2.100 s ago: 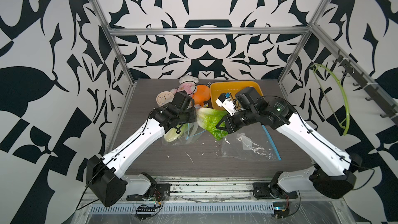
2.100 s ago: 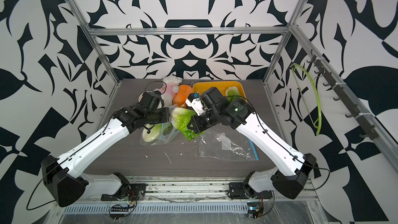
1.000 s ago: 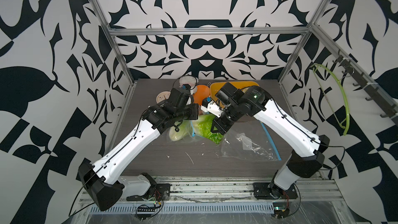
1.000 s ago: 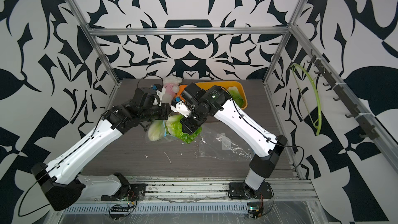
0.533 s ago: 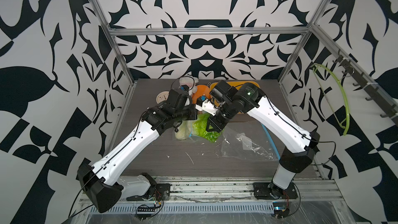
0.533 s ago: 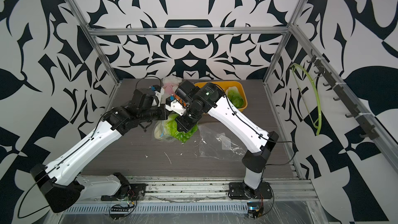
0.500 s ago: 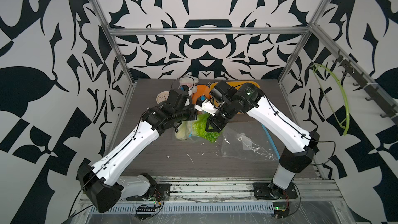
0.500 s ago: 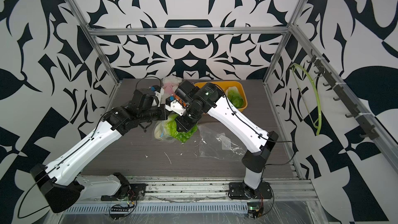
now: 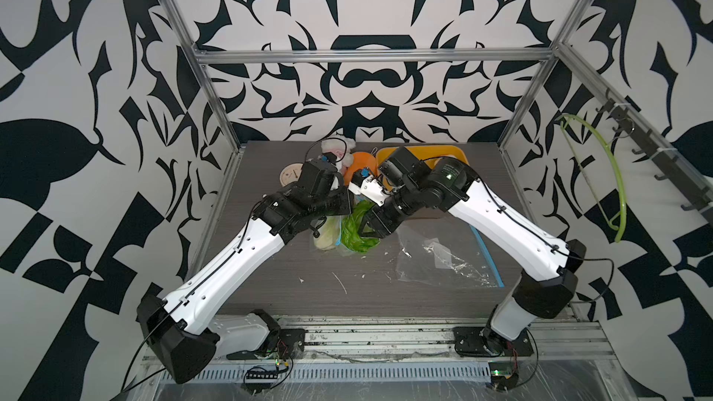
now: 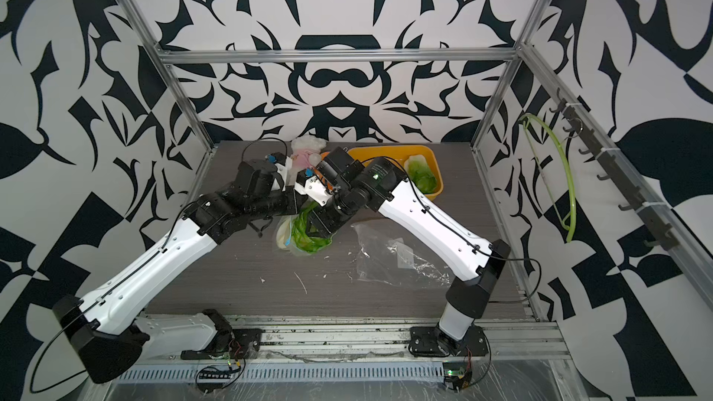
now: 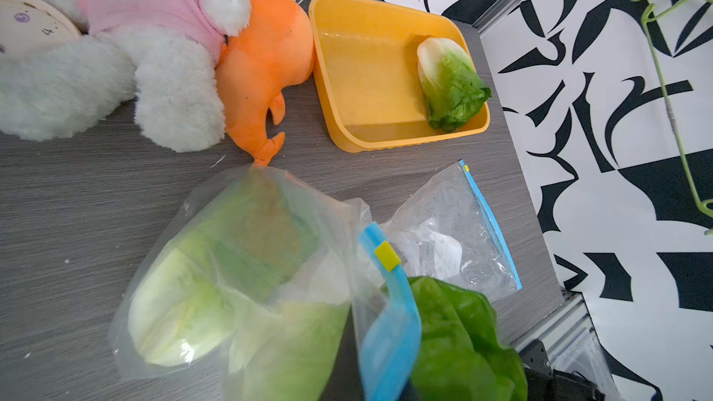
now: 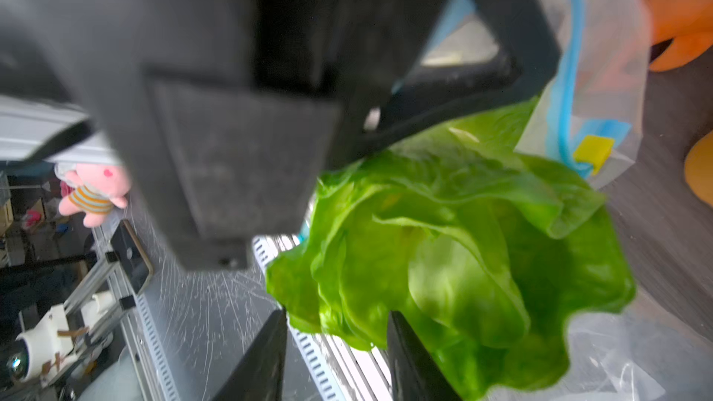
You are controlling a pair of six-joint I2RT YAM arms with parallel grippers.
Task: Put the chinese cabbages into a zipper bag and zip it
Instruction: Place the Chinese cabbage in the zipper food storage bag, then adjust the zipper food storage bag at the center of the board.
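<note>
Over the last second the right tool [image 9: 368,227] has brought the second cabbage [image 12: 463,264] to the mouth of the zipper bag [image 11: 270,217] and parted its jaws. The leaves look freed but are still half outside. The left tool [image 9: 344,208], clamped on the bag's rim, holds it up. The first cabbage [image 11: 181,302] is inside, the third cabbage [image 11: 449,82] waits in the yellow bin [image 11: 386,144], and zipping remains.

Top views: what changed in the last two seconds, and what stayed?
The left gripper, shut on the clear plastic zipper bag, raised it; the right gripper pushed a green-leafed chinese cabbage into its mouth, then opened. The cabbage in the yellow tray and the spare clear bag stayed.
</note>
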